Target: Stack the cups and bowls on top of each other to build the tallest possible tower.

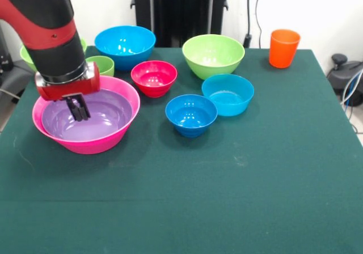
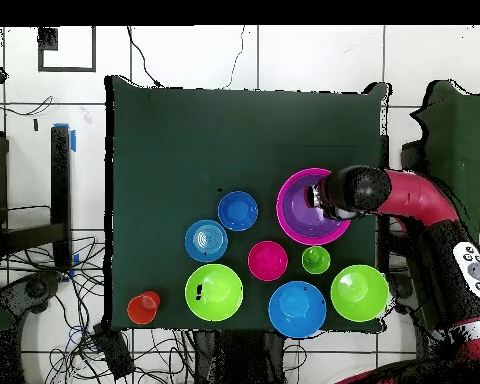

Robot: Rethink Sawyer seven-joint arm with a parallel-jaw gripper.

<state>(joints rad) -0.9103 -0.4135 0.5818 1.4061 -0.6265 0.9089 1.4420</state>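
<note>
The purple bowl (image 1: 91, 118) (image 2: 306, 212) sits nested inside the huge pink bowl (image 1: 113, 142) (image 2: 289, 200) at the table's left. My gripper (image 1: 79, 109) (image 2: 330, 203) hangs inside the purple bowl, just above its floor, shut with nothing between its fingers. Loose on the cloth are the red bowl (image 1: 153, 77) (image 2: 267, 260), small blue bowl (image 1: 191, 114) (image 2: 238, 211), teal bowl (image 1: 227, 93) (image 2: 206, 240), large blue bowl (image 1: 125, 45) (image 2: 297, 308) and a lime-green bowl (image 1: 213, 54) (image 2: 214, 292). The short lime-green cup (image 1: 102, 64) (image 2: 316, 260) and the orange cup (image 1: 283, 47) (image 2: 143, 307) stand upright.
A second lime-green bowl (image 1: 25, 54) (image 2: 360, 292) is mostly hidden behind my arm at the far left corner. The dark green cloth (image 1: 227, 197) spreads wide toward the near edge. Cables and black stands surround the table.
</note>
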